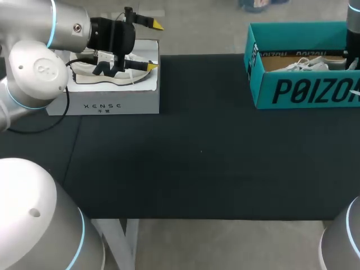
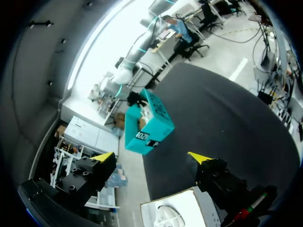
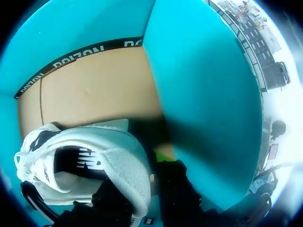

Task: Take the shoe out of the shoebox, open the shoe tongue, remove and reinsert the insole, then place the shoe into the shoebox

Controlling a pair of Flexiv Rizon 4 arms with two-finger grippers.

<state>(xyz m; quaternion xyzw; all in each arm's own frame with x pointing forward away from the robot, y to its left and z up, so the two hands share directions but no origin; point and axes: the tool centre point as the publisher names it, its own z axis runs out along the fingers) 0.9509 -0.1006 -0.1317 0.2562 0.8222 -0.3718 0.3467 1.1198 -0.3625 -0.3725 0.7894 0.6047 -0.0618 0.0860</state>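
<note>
A white shoe [image 1: 306,64] lies in the teal shoebox [image 1: 292,93] at the table's far right. My right arm [image 1: 353,34] comes down into that box. In the right wrist view my right gripper [image 3: 142,177] is shut on the white shoe's [image 3: 80,142] padded heel wall, one finger inside the shoe and one finger [image 3: 177,189] outside; the box's brown floor [image 3: 90,90] lies ahead. My left gripper [image 1: 154,46] hovers open at the far left above a white box [image 1: 112,104] that holds a beige shoe [image 1: 95,76]. Nothing is between the left gripper's [image 2: 151,157] fingers.
The black table cloth [image 1: 197,157] stretches between the two boxes. In the left wrist view the teal shoebox [image 2: 147,125] stands far ahead across the table, and the white box [image 2: 184,213] sits just under the fingers.
</note>
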